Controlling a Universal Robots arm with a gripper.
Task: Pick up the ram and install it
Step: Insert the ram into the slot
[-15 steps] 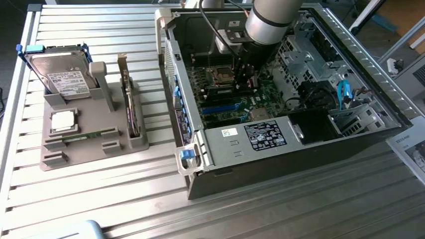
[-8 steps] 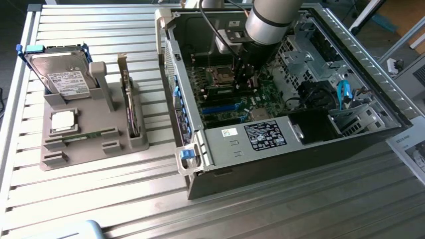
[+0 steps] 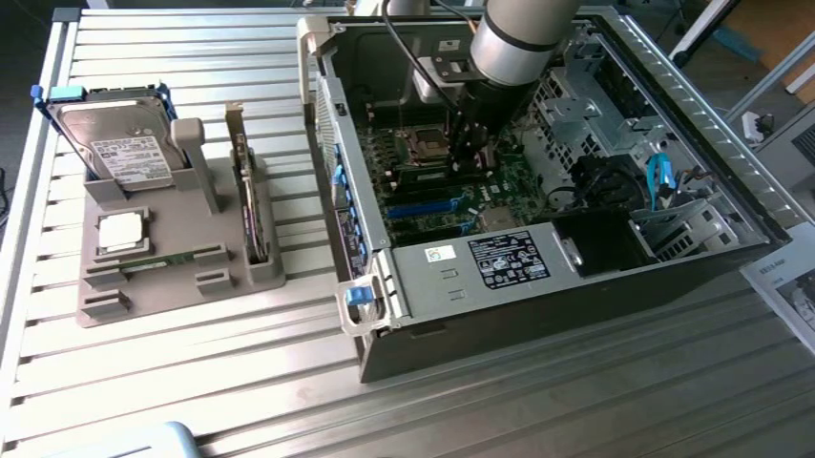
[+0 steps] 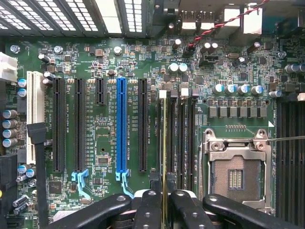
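Gripper (image 4: 165, 196) on the grey robot arm is clenching the ram (image 4: 164, 138), a slim green circuit-board stick seen edge-on, between its black fingers (image 4: 148, 210) inside the open grey metal computer case (image 3: 421, 286). The stick is standing upright along the long black memory slots (image 4: 181, 138), just beside the square silver processor socket (image 4: 236, 176) on the green motherboard (image 4: 105, 57); whether it is touching a slot I cannot tell. This step is likely calling for holding the stick square to the board, lining it with one slot only, and pressing evenly without twisting
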